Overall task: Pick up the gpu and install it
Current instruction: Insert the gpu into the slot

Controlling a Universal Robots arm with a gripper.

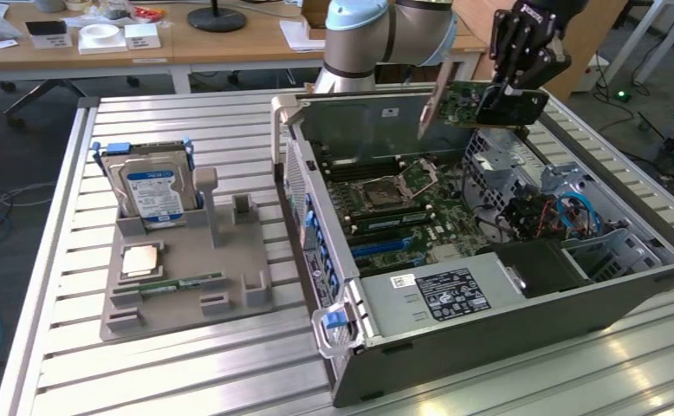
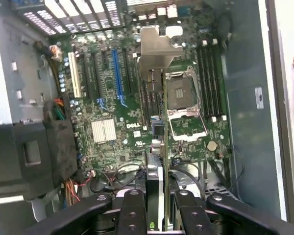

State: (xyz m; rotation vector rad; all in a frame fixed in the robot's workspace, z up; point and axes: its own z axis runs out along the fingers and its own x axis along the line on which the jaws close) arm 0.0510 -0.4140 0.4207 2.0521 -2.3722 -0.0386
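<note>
Black gripper [image 1: 513, 87] clamped on the gpu [image 1: 462, 102], which is held in the air above the open steel computer case [image 1: 476, 321].
The gpu is a thin green circuit card with a black cooler block and a bent silver bracket [image 2: 157, 46] at one end. Jointed black fingers [image 2: 132, 210], mostly closed, pinch its flat faces. It hangs over the case's far end, apart from the green motherboard [image 1: 395, 208], above the ribbed aluminium table [image 1: 175, 364].
</note>
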